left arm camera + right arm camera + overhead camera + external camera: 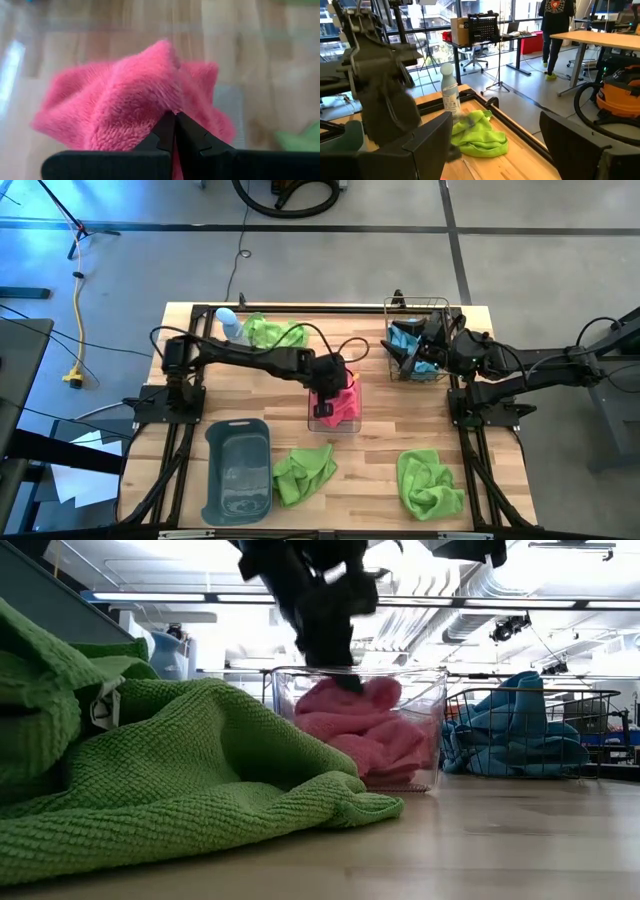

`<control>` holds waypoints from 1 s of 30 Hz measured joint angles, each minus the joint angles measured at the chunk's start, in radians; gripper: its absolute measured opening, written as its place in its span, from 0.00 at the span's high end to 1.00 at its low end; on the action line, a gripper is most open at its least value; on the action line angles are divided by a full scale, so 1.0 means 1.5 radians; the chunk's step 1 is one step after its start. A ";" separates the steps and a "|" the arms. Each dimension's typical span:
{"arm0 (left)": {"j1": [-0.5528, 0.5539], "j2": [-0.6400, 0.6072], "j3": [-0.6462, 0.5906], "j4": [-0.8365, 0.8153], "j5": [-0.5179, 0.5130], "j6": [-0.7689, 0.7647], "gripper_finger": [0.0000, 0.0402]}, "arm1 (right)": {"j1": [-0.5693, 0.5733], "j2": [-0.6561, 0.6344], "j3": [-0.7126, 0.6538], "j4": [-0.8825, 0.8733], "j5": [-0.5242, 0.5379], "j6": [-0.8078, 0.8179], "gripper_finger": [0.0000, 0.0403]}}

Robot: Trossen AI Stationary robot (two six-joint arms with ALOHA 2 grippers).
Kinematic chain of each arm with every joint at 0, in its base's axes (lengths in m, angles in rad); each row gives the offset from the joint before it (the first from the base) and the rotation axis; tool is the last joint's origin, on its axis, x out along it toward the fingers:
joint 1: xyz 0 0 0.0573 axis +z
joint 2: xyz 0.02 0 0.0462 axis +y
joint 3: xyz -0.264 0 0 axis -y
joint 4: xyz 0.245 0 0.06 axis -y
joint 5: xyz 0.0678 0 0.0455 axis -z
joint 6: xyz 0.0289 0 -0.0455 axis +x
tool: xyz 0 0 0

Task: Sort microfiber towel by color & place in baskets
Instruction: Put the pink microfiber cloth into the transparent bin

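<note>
Left gripper (325, 395) is pinched fully closed on a fold of the pink towel (125, 110); the left wrist view shows the two fingertips meeting with fuzzy pink cloth bunched around and beyond them. The gripper sits directly over the clear bin (430, 730), reaching down into it, and in the low view the pink cloth lies heaped under it inside the bin walls. Key relation: towel straight below the gripper, already within the bin, so release looks like the step in hand, a judgement only.

Right gripper (425, 350) hovers over the wire basket (392, 310), fingers spread wide and holding nothing. Blue towels (520, 735) fill that basket beneath it.

Green towels remaining on the bench (380, 510):
- one (305, 472) just beyond the clear bin on the near-edge side, closest to the left gripper, beside the grey tub (238, 472);
- one (430, 485) near the front right, closer to the right arm;
- one (477, 134) at the far edge by the pale bottle (450, 95).

Grey tub appears empty of green cloth. No clear long axis on any crumpled towel.
</note>
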 joint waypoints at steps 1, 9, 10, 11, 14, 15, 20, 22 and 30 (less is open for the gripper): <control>0.000 0.011 -0.001 0.000 0.000 0.003 1.00 | 0.000 0.000 0.000 -0.001 0.000 0.007 0.27; 0.000 0.065 -0.001 0.018 -0.001 0.005 1.00 | 0.000 0.001 0.000 -0.004 0.001 0.034 0.27; 0.000 0.068 -0.001 0.019 -0.002 0.005 1.00 | 0.000 0.003 0.000 -0.003 0.001 0.038 0.27; 0.000 0.071 -0.001 0.020 -0.003 0.005 1.00 | 0.000 0.004 0.000 -0.004 0.001 0.040 0.27; 0.000 0.076 -0.001 0.017 -0.011 0.003 0.98 | 0.000 0.011 0.000 -0.003 0.000 0.040 0.27; 0.000 0.075 -0.001 0.019 -0.014 0.000 0.97 | 0.000 0.015 0.000 -0.004 0.000 0.041 0.27; 0.000 0.073 0.000 0.016 -0.017 -0.013 0.85 | 0.000 0.031 0.000 -0.004 -0.003 0.052 0.27; 0.000 0.073 0.017 -0.012 -0.008 -0.022 0.78 | 0.000 0.033 0.000 -0.003 -0.004 0.051 0.27; 0.003 0.072 0.122 -0.177 0.028 -0.025 0.54 | 0.000 0.031 0.000 -0.002 -0.003 0.032 0.27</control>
